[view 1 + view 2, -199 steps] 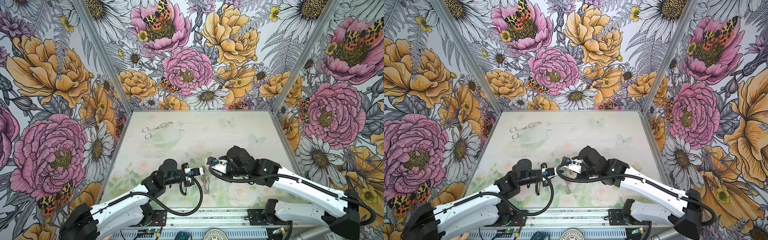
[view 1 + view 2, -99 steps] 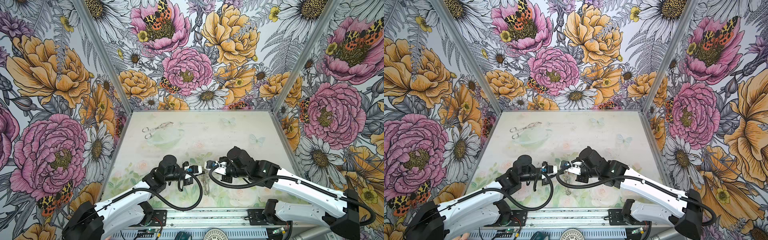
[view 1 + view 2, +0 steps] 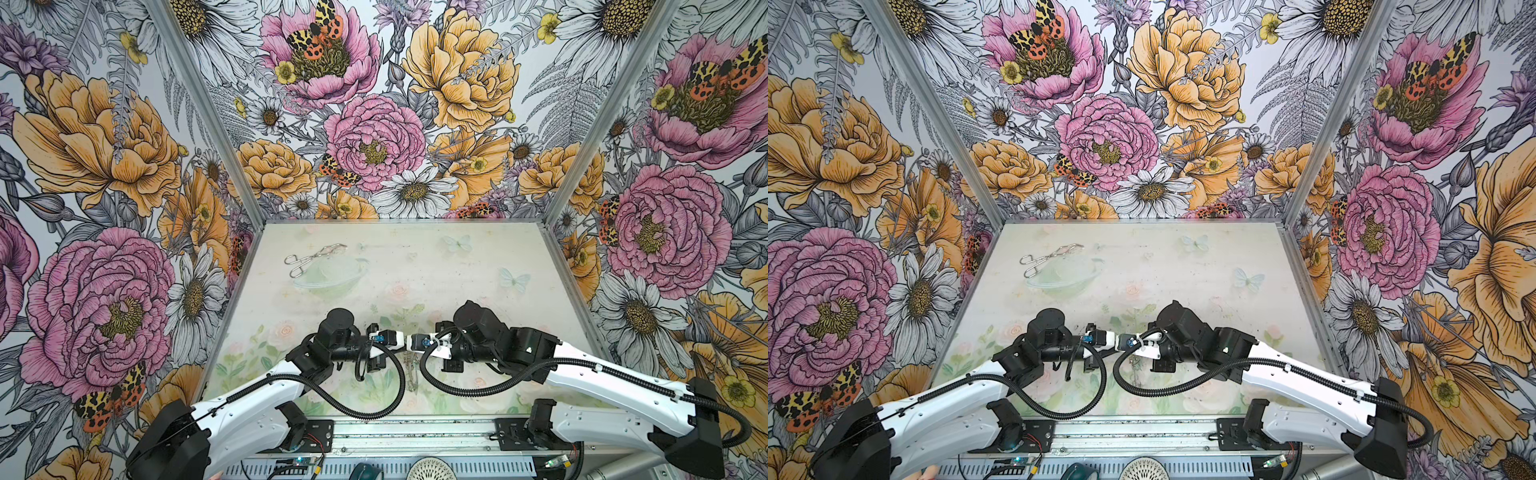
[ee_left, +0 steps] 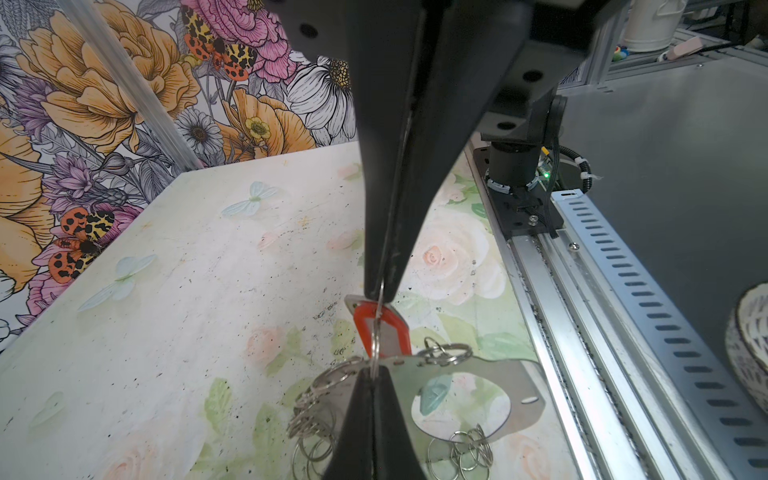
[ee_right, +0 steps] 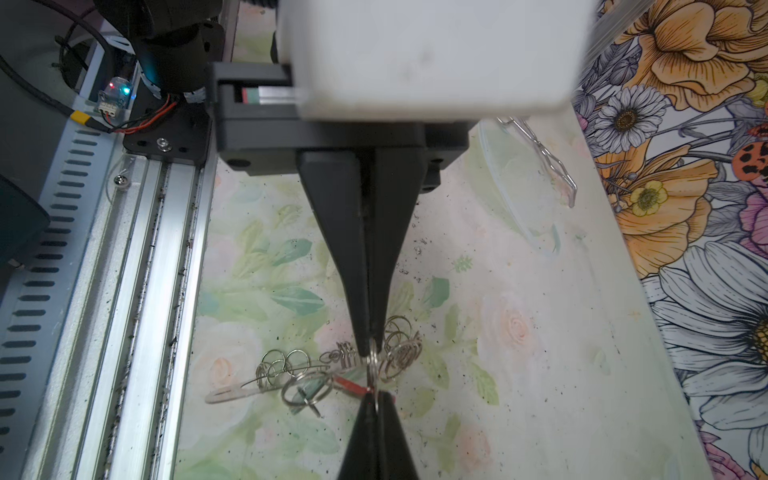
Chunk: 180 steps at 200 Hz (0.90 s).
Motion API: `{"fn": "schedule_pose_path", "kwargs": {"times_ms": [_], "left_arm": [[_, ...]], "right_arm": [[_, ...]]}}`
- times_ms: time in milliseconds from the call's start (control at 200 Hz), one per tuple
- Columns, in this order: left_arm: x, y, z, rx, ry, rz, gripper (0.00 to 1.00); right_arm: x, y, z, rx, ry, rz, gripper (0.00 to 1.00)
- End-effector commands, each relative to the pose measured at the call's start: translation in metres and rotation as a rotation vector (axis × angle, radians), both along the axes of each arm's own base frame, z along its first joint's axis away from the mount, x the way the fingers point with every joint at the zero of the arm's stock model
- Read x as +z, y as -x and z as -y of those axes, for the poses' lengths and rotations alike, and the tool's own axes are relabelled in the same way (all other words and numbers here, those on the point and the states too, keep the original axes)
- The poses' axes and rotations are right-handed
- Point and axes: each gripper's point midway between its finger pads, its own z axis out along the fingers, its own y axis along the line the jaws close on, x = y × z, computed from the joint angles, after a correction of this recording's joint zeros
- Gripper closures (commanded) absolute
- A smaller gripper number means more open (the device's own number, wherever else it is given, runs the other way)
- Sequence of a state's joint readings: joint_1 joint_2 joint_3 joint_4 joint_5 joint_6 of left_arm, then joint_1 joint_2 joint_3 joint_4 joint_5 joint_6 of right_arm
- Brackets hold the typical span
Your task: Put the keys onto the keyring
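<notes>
White-shelled arms point(image 3: 257, 388) with black joints and ribbed black cables point(image 3: 365, 414).

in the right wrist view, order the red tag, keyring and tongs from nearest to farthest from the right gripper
From the right gripper, shut on a small ring:
1. Red tag and keyring, tied: both right at its tip, too close to call.
2. Tongs: far off, near the flowered wall.

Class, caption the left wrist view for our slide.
Left gripper and right gripper, both shut, pinch one small ring near the keyring.
</notes>
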State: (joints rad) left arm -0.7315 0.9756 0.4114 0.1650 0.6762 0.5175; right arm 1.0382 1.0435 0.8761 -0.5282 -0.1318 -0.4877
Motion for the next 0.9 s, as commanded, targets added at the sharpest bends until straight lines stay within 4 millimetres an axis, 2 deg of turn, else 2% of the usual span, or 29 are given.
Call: {"fn": "schedule_pose_path", "kwargs": {"times_ms": [0, 235, 641, 896], "left_arm": [[0.01, 0.001, 0.002, -0.019, 0.023, -0.017, 1.0], [0.01, 0.004, 0.002, -0.036, 0.023, -0.029, 1.0], [0.01, 0.005, 0.004, -0.052, 0.019, -0.052, 1.0], [0.01, 0.004, 0.004, -0.052, 0.021, -0.069, 1.0]], "right_arm": [[0.006, 0.004, -0.002, 0.024, -0.028, 0.031, 1.0], [0.007, -0.002, -0.001, -0.002, -0.011, 0.067, 1.0], [0.004, 0.007, -0.006, 0.041, -0.014, 0.045, 1.0], [0.004, 0.007, -0.001, 0.025, -0.007, 0.068, 1.0]]}}
